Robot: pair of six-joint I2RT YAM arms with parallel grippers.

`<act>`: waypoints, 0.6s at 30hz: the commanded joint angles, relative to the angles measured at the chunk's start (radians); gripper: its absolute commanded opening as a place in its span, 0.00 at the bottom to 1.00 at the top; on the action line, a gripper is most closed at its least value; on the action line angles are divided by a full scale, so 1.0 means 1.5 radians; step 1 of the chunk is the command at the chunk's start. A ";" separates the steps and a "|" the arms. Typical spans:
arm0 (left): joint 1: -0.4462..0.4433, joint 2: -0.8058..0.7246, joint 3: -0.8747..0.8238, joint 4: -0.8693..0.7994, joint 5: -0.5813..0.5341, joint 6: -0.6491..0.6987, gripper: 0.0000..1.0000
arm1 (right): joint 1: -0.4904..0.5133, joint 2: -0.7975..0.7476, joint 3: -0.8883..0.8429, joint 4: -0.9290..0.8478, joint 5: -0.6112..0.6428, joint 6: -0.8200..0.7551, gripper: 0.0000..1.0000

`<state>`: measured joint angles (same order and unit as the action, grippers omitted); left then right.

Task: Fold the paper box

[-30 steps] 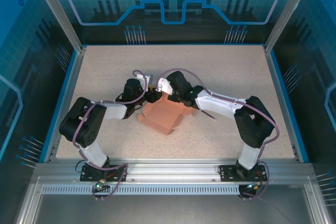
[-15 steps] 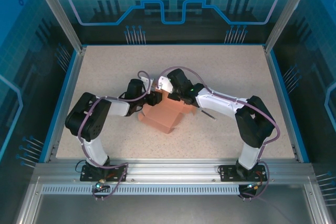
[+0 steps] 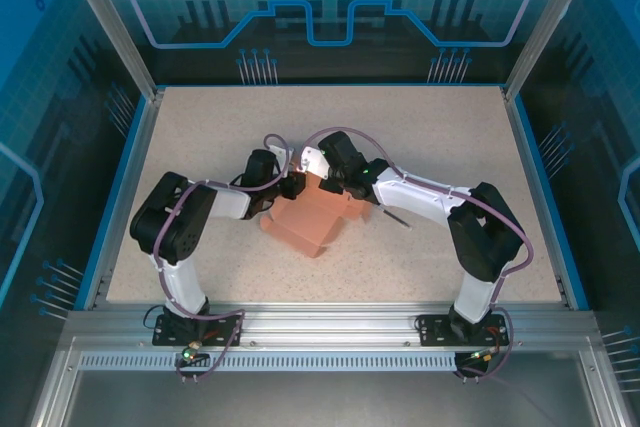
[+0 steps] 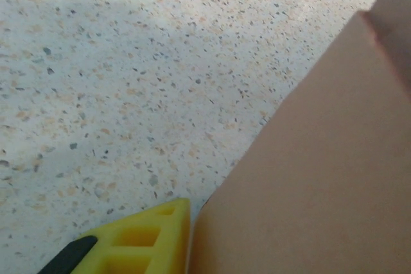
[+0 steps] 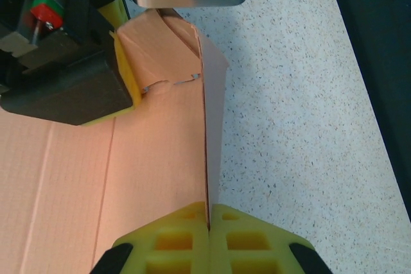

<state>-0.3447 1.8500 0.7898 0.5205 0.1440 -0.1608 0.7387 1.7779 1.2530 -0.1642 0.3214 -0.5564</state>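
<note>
The salmon-pink paper box (image 3: pixel 315 219) lies partly folded in the middle of the table, its far end raised. My right gripper (image 5: pixel 209 217) is shut on the top edge of the box's upright side wall (image 5: pixel 214 113); in the top view it (image 3: pixel 327 182) sits at the box's far corner. My left gripper (image 3: pixel 291 187) meets the same end from the left. One yellow finger (image 4: pixel 144 239) lies flat against a cardboard panel (image 4: pixel 321 158), and the other finger is hidden behind it. That finger (image 5: pixel 126 68) also presses the folded end flap (image 5: pixel 157 46).
A thin dark stick (image 3: pixel 397 217) lies on the speckled table (image 3: pixel 450 137) just right of the box. Both arms arch inward over the table's middle. Blue rails and metal posts edge the table on all sides.
My left arm has moved down at the box's far end and its jaws have partly closed. The box's left edge has shifted slightly. The right gripper keeps its hold.
</note>
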 commanded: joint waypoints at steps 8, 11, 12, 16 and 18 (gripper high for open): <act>-0.032 0.029 0.041 -0.048 -0.243 -0.087 0.15 | 0.003 -0.020 0.002 -0.019 -0.041 0.021 0.00; -0.050 0.037 0.063 -0.073 -0.298 -0.101 0.15 | 0.008 -0.018 -0.003 -0.018 -0.041 0.026 0.00; -0.054 0.043 0.072 -0.082 -0.311 -0.101 0.15 | 0.009 -0.017 -0.006 -0.016 -0.039 0.028 0.00; -0.057 0.045 0.065 -0.045 -0.274 -0.096 0.17 | 0.010 -0.021 -0.012 -0.012 -0.028 0.028 0.00; -0.057 0.039 0.051 -0.009 -0.234 -0.079 0.21 | 0.007 -0.022 -0.010 -0.009 -0.019 0.028 0.00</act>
<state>-0.4534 1.8847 0.8680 0.4660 -0.1425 -0.2604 0.7273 1.7779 1.2488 -0.1532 0.3405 -0.5224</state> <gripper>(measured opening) 0.205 0.058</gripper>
